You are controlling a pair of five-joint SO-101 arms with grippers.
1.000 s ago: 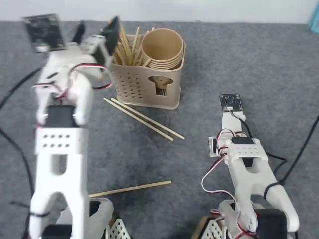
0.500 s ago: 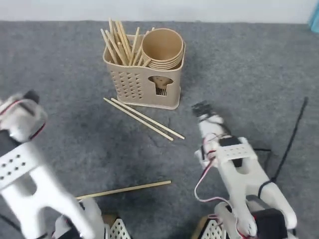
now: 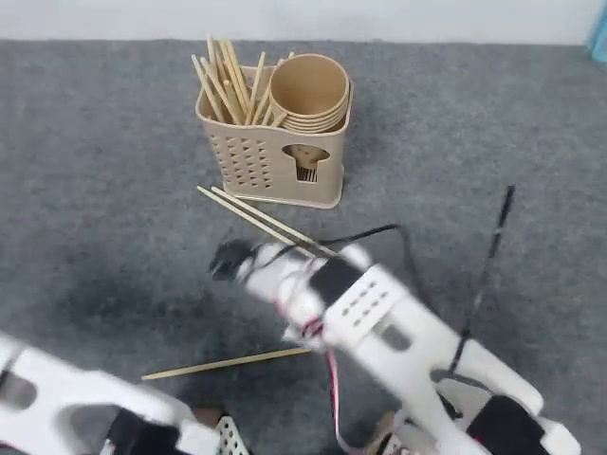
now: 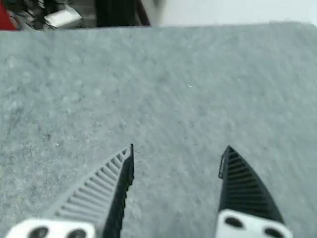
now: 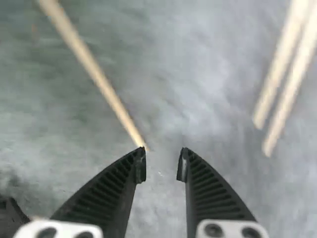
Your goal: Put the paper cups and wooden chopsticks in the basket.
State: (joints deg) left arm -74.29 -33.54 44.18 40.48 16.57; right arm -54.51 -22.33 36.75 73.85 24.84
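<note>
To lift the loose chopstick [image 5: 89,64], the right hand [image 5: 161,166] should widen a little, straddle the stick behind its tip and close squarely. It hangs low over the grey tabletop [image 3: 114,190], empty, fingers [image 5: 119,183] narrowly apart, the stick's end beside one fingertip. The left hand [image 4: 176,161] gapes wide over the tabletop. Two more chopsticks [image 3: 248,212] lie just before the basket [image 3: 256,161] of cups [image 3: 308,90].

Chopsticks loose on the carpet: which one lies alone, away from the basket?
The single chopstick lying by itself, well away from the basket. The other two chopsticks lie side by side as a pair right in front of the basket.
</note>
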